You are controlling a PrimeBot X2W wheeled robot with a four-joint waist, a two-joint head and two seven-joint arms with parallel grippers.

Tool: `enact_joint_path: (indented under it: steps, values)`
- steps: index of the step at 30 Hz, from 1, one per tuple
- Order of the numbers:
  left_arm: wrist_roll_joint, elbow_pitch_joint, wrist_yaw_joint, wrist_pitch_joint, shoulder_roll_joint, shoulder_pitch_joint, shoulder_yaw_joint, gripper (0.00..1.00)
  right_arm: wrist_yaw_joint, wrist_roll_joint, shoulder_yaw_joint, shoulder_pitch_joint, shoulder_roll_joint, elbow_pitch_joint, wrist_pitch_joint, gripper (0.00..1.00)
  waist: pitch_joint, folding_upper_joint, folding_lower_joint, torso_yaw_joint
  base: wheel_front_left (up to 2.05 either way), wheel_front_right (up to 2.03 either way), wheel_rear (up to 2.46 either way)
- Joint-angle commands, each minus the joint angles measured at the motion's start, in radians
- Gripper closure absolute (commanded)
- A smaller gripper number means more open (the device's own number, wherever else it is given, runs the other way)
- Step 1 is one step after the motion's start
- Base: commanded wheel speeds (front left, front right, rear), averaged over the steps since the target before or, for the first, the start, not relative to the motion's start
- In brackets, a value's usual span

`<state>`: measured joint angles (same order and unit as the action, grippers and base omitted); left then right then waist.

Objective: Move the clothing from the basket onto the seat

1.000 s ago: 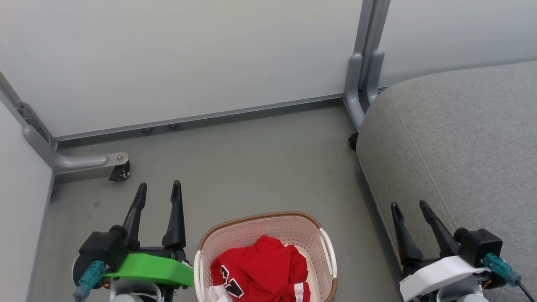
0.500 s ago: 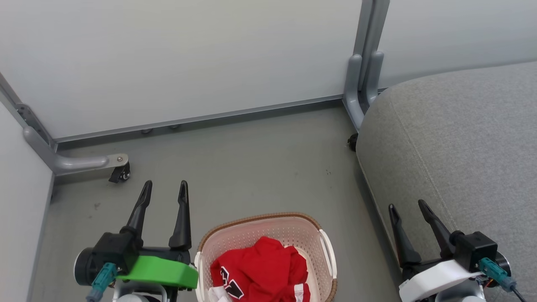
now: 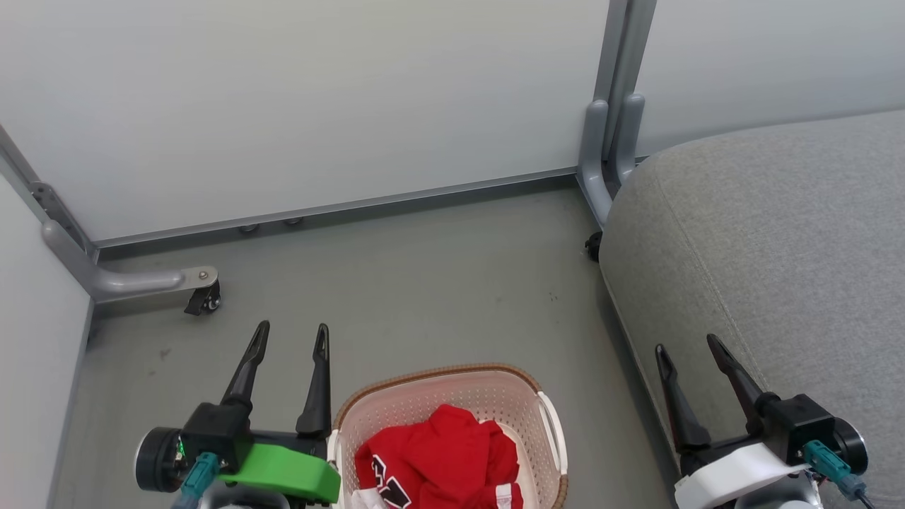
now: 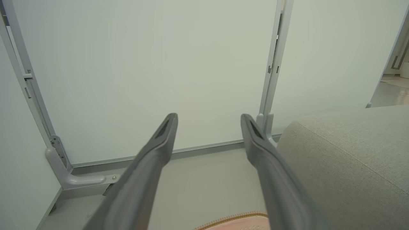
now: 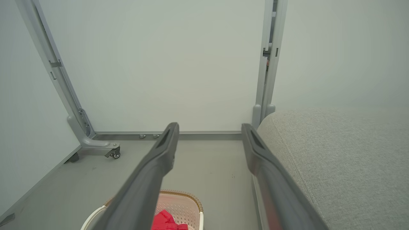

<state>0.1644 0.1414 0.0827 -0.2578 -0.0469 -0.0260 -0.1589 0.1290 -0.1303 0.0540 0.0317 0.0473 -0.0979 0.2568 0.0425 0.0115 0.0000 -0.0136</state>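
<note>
Head view puts your left gripper (image 3: 293, 327) just beside the basket (image 3: 452, 370) and your right gripper (image 3: 686, 344) over the near edge of the seat (image 3: 778, 240). Both are spread wide and hold nothing. The clothing (image 3: 438, 459) lies heaped in the basket on the floor. Your left gripper is nearer the pile, so it looks best placed to reach in.

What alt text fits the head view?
Red clothing lies crumpled in a cream basket on the grey floor, bottom centre, with a large grey seat to its right. The left pincer, beside the basket, and the right pincer, over the seat's edge, are both open and empty.
</note>
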Motion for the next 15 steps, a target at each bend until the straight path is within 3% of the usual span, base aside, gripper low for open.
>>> enact_joint_path:
  steps: [1, 15]
  values:
    - [-0.017, 0.007, 0.003, -0.01, -0.006, 0.018, 0.002, 0.0, 0.003, 0.011, -0.007, 0.017, 0.006, 0.005, 0.01, 0.0, 0.001, -0.0114, 0.0, -0.001, 0.0, 0.0, 0.0]
    - [0.048, 0.055, 0.017, -0.007, -0.006, 0.034, 0.041, 0.0, 0.002, -0.019, -0.015, 0.017, 0.005, -0.008, 0.01, 0.0, 0.018, -0.0115, 0.0, -0.007, 0.0, 0.0, 0.0]
